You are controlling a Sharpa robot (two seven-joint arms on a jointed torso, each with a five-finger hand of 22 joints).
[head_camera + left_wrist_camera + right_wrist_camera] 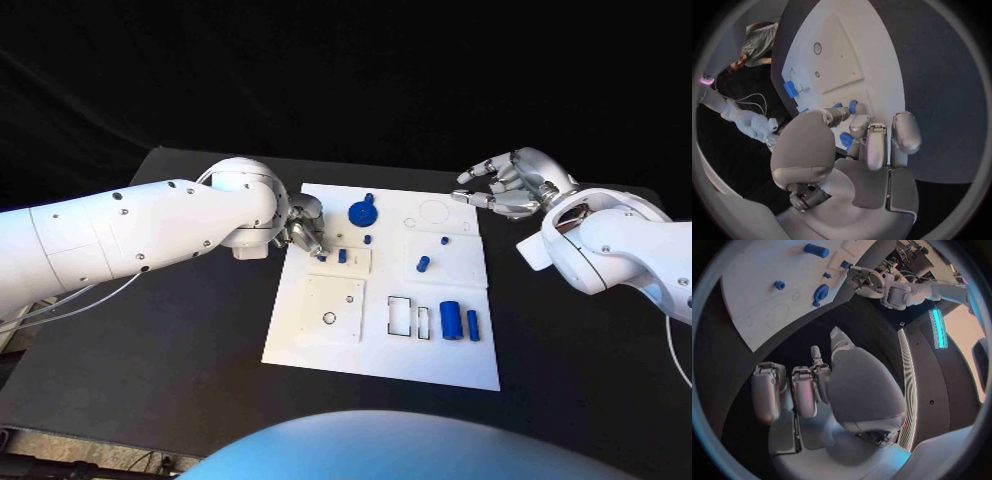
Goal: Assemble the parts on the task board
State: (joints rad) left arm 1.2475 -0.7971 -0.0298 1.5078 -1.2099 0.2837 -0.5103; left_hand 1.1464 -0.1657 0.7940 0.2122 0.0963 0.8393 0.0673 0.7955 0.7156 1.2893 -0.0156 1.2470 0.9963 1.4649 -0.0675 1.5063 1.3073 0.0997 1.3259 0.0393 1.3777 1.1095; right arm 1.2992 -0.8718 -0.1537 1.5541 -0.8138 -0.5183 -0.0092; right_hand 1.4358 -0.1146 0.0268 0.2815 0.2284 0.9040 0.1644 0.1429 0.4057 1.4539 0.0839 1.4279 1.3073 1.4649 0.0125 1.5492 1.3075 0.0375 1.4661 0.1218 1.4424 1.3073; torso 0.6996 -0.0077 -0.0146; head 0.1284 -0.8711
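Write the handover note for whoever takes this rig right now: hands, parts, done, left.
Left hand: at the task board's left edge, fingers by a small blue part; whether it holds anything is unclear.
Right hand: off the board's far right corner, fingers curled, holding nothing.
Parts: blue disc near the far edge, small peg mid-board, two blue cylinders lying near the right edge.
Done: cannot confirm any part seated.
Left: several outlined slots look unfilled.

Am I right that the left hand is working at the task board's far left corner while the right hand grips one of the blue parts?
Not quite: the head view shows the right hand holding nothing, hovering off the task board's far right corner. The left hand is indeed at the far left corner.
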